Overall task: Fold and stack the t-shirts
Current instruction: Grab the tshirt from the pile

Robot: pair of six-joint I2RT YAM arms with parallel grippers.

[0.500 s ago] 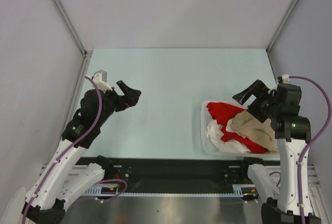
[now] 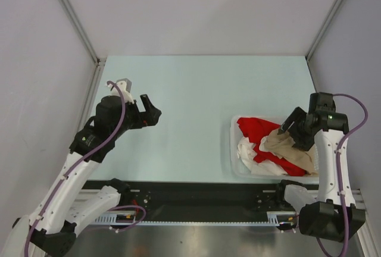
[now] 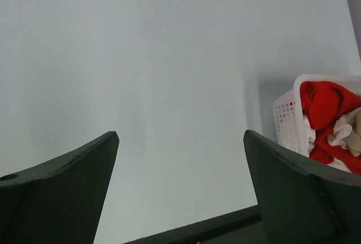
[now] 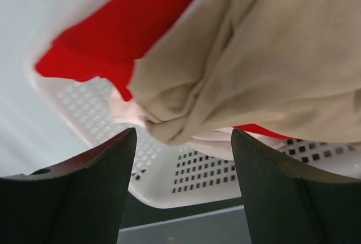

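White basket (image 2: 233,160) at near right table (image 2: 196,90) edge holds crumpled red t-shirt (image 2: 256,128), white t-shirt (image 2: 245,149), beige t-shirt (image 2: 294,150) on top. Right gripper (image 2: 288,127) just above beige cloth, fingers apart, holding nothing. Left gripper (image 2: 152,113) well left over table, fingers apart.

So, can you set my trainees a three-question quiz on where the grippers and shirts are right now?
1. True or false: the right gripper hangs open over the beige t-shirt.
2. Which two other t-shirt colours show in the white lattice basket?
3. The left gripper is: A) shut on cloth, B) open above the table, C) inside the basket.

Key: 1 true; 2 red t-shirt and white t-shirt; 3 B.
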